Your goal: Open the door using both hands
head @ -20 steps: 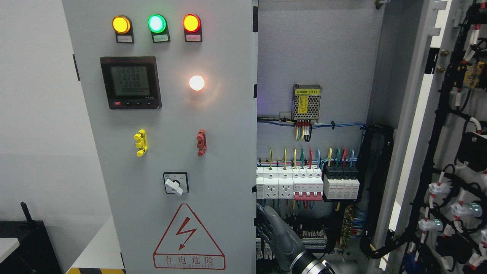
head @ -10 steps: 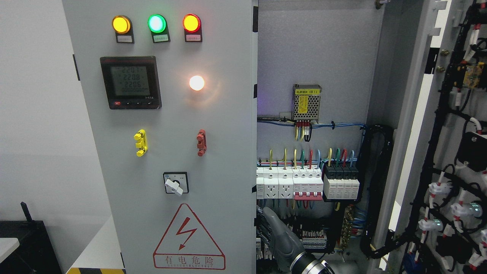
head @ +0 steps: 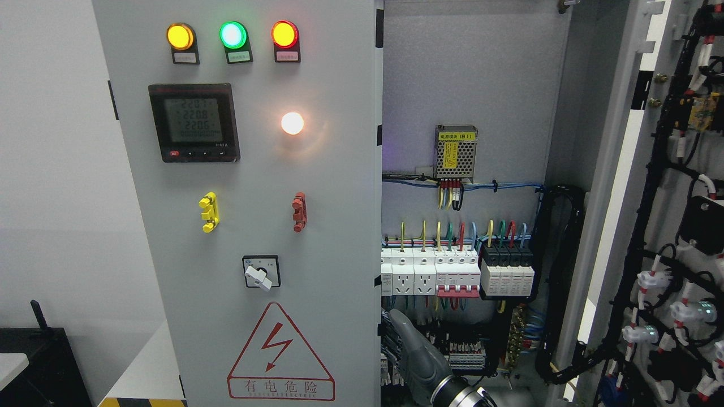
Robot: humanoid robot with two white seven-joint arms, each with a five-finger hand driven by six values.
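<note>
The grey left door (head: 317, 254) of the electrical cabinet stands nearly closed and carries indicator lamps, a meter and a warning triangle. The right door (head: 667, 226) is swung wide open at the picture's right, showing its wired inner face. My right hand (head: 410, 347) rises from the bottom edge, inside the cabinet opening. It lies close beside the left door's free edge (head: 378, 316), low down. Whether it touches that edge is unclear. My left arm does not show.
Inside the cabinet sit a row of breakers (head: 458, 274), a small power supply (head: 455, 151) and black cable bundles (head: 557, 282). A rotary switch (head: 261, 272) sticks out of the left door. A dark unit (head: 39, 362) stands at the lower left.
My right hand has crept slightly left, toward the left door's free edge. Both doors stand as before.
</note>
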